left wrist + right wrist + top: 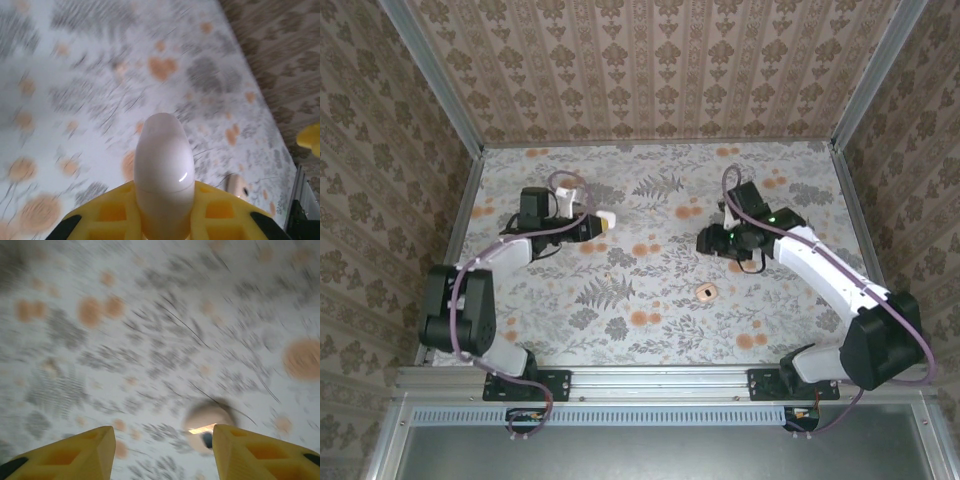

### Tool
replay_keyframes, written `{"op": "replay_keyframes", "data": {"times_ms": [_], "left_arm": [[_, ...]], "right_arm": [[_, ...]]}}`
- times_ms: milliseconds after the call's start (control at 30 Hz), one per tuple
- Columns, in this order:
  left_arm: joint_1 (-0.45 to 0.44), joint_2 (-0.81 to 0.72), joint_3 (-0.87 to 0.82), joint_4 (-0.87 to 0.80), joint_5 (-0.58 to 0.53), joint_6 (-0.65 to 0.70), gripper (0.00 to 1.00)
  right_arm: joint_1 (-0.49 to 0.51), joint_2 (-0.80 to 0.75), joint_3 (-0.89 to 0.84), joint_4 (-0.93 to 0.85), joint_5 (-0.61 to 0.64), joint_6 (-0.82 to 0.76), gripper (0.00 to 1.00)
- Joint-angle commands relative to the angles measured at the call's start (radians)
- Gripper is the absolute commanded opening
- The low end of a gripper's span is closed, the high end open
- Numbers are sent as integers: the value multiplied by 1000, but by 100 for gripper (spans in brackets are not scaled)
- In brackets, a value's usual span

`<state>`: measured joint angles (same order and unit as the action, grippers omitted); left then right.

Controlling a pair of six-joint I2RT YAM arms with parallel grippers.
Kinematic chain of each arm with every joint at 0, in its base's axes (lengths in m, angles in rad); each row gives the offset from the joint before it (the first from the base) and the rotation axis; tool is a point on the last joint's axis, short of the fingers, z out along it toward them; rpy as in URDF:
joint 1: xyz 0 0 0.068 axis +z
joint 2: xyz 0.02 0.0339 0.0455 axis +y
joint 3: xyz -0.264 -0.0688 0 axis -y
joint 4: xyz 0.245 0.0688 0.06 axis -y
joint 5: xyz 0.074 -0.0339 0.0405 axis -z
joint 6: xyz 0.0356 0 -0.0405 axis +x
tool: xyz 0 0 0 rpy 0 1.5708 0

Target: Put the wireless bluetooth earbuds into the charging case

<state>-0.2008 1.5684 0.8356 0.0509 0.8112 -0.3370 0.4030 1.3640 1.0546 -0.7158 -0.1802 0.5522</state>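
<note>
Patterned wallpaper walls enclose a floral table edged by aluminium rail.

Layout on the table: the case sits between the fingers of the left gripper, left of centre. The disc lies on the table right of centre, just before the right gripper and well apart from the case.

The charging case, white, glossy and rounded, a thin seam across it, sits lower centre, gripped by the left pincer.
</note>
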Motion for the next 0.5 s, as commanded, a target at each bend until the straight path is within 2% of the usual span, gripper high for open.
{"op": "replay_keyframes", "data": {"times_ms": [0, 67, 233, 300, 367, 467], "left_arm": [[-2, 91, 60, -161, -41, 11, 4], [-1, 151, 91, -211, -82, 13, 5], [-1, 194, 120, -277, -204, 27, 12], [-1, 192, 137, -316, -239, 42, 22], [1, 178, 145, -345, -267, 53, 46], [10, 141, 146, -375, -293, 68, 59]], "right_arm": [[33, -5, -63, -89, 81, 9, 58], [62, -5, -103, -94, 97, 12, 61], [110, 55, -142, -97, 107, -11, 63], [113, 89, -140, -98, 101, -23, 64], [115, 128, -130, -97, 93, -36, 66], [121, 173, -107, -97, 85, -46, 69]]}}
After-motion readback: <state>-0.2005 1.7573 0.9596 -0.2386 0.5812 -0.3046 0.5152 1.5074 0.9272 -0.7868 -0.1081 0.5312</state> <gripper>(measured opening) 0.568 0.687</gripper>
